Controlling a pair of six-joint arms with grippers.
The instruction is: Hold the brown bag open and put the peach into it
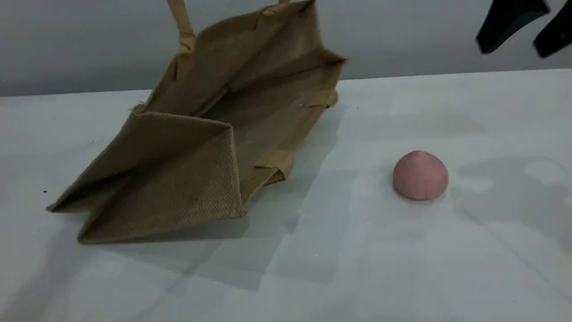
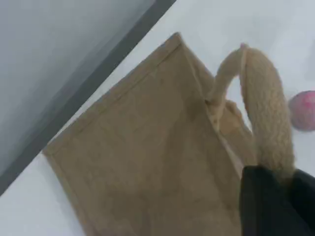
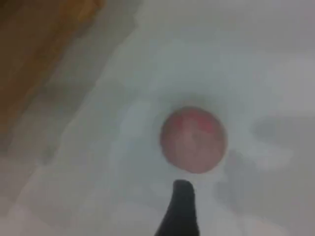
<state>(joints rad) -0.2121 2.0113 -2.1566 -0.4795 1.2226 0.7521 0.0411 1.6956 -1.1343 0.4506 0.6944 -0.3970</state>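
Observation:
The brown bag (image 1: 187, 179) lies on its side on the white table, its mouth gaping toward the right. One beige handle (image 1: 181, 22) runs up out of the scene view's top edge. In the left wrist view my left gripper (image 2: 278, 177) is shut on that handle (image 2: 268, 113) above the bag (image 2: 147, 147). The pink peach (image 1: 420, 175) sits alone on the table to the right of the bag. My right gripper (image 1: 511, 49) hangs open, high above and behind the peach. In the right wrist view the peach (image 3: 193, 139) lies just past one dark fingertip (image 3: 182, 191).
The white table (image 1: 357, 250) stretches in front of the bag and the peach. A grey wall (image 1: 424, 36) rises behind the table's far edge. The bag's second handle (image 1: 279, 163) lies flat under its lower rim.

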